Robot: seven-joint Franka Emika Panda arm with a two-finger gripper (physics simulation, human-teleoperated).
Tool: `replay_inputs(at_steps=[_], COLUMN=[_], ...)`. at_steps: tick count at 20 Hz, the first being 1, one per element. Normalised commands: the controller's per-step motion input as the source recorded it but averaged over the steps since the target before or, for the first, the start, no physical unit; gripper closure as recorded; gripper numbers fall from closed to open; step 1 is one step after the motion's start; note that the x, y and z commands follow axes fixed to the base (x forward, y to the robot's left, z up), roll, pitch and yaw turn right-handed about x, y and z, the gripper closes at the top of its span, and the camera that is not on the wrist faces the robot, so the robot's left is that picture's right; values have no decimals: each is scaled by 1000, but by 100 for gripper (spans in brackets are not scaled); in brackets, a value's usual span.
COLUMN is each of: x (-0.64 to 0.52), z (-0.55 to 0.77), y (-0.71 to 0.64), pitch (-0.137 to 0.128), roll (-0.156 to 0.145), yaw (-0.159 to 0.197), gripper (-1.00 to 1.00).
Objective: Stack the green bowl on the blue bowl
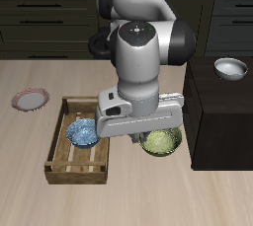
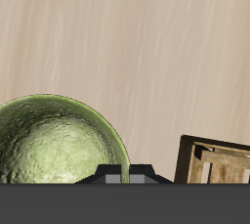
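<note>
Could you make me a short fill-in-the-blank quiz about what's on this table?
1. The blue bowl sits inside a wooden ____.
2. The green bowl is right under the robot's ____.
3. The plain white-grey bowl rests on a dark ____.

Missing words: tray; gripper; cabinet

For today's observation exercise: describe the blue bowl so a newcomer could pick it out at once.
Find the wooden crate beside the robot's gripper. The blue bowl lies inside it, toward its back end. It is blue with white speckles, unlike the yellow-green bowl outside the crate.
</note>
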Motion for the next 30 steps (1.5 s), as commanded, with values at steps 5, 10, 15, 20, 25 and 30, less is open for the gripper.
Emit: replay_inputs(at_steps=[5, 10, 15, 20, 25, 30], x=[-338, -432, -325, -272, -353, -285], z=[343, 229, -2, -33, -58, -59], y=[-59, -175, -163, -283, -312, -295], pitch=[-75, -53, -11, -2, -15, -20], roll=[15, -5, -4, -30, -25, -37], yaw=[29, 4, 7, -10, -2, -5], gripper=[100, 100, 100, 100, 100, 100])
